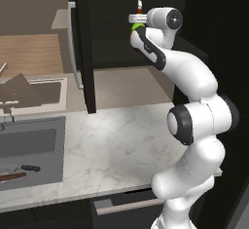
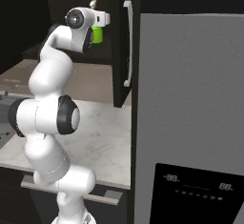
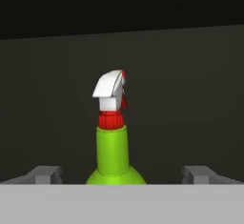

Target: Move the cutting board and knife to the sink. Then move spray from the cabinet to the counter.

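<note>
Gripper [image 3: 122, 178] open, my fingers either side of green spray bottle [image 3: 113, 151]; near-black cabinet [image 1: 90, 47] door ajar above veined marble counter [image 1: 116, 145].

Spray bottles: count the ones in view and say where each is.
1. The spray stands upright inside the open cabinet, between the fingertips of the gripper. Others may be hidden in the dark interior.

Grey fridge [image 2: 190, 99], wooden floor [image 1: 29, 52]
</note>
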### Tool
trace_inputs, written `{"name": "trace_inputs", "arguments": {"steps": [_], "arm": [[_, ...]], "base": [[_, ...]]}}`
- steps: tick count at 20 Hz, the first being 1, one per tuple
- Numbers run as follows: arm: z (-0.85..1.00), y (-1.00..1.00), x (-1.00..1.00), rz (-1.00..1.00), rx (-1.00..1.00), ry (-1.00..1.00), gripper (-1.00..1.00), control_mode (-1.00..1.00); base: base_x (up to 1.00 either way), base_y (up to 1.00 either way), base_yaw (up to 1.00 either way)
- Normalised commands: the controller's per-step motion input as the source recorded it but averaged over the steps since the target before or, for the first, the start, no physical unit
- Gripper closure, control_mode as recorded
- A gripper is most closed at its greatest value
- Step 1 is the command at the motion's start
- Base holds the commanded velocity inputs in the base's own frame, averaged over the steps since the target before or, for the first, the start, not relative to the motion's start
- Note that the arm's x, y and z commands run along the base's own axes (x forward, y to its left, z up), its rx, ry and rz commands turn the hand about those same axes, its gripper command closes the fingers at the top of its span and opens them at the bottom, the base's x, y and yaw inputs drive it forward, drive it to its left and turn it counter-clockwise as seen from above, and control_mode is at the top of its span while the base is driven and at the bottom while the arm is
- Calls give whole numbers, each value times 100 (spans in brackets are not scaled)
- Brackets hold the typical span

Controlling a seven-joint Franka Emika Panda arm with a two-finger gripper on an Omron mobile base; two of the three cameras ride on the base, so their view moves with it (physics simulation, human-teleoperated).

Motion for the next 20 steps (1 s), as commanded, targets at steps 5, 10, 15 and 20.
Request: {"name": "trace_inputs", "arguments": {"steps": [5, 10, 15, 20], "arm": [[0, 0, 16, 0, 0, 0, -100, -100], [0, 1, 16, 0, 0, 0, -100, -100], [-2, 2, 15, 0, 0, 0, -100, -100], [-6, 4, 15, 0, 0, 0, -100, -100]], "base": [[0, 0, 0], [0, 0, 0], [0, 0, 0], [0, 0, 0]]}}
